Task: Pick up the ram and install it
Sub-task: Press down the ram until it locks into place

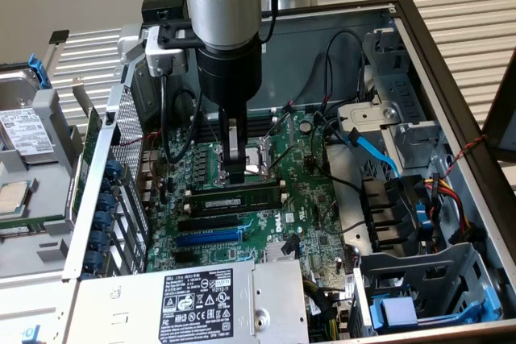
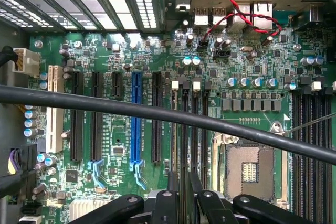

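Note:
The ram is a long green stick with a pale label. It lies level along the black memory slots, just in front of the CPU socket. My gripper comes straight down from above and its two narrow fingers are slightly open above the ram near its middle. In the wrist view the ram shows edge-on between the fingers, in line with the black slots with white end clips. Whether the stick is seated in a slot I cannot tell.
The open PC case has a blue expansion slot beside the memory slots and a power supply in front. A drive cage and blue cables crowd the exterior view's right. A black cable crosses the wrist view.

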Robot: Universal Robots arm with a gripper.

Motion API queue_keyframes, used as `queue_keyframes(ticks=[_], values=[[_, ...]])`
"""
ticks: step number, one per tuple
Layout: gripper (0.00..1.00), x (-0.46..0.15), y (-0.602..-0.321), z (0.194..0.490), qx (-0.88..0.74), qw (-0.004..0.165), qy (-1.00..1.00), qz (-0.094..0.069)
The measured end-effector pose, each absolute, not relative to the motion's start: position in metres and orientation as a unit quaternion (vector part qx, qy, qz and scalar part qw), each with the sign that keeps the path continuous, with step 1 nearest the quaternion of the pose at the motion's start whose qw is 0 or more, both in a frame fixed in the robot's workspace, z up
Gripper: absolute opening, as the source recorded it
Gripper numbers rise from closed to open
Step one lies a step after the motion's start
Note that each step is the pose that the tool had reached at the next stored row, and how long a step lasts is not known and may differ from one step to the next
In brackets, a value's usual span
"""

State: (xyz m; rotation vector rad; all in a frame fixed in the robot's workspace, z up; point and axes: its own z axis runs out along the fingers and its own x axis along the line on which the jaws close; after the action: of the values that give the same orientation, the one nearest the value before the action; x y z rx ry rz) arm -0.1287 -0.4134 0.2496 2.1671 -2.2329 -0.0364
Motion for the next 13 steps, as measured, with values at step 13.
queue_keyframes(ticks=[13], values=[[0.11,-0.1310,-0.4145,0.2481,0.696,0.015,-0.717,-0.012]])
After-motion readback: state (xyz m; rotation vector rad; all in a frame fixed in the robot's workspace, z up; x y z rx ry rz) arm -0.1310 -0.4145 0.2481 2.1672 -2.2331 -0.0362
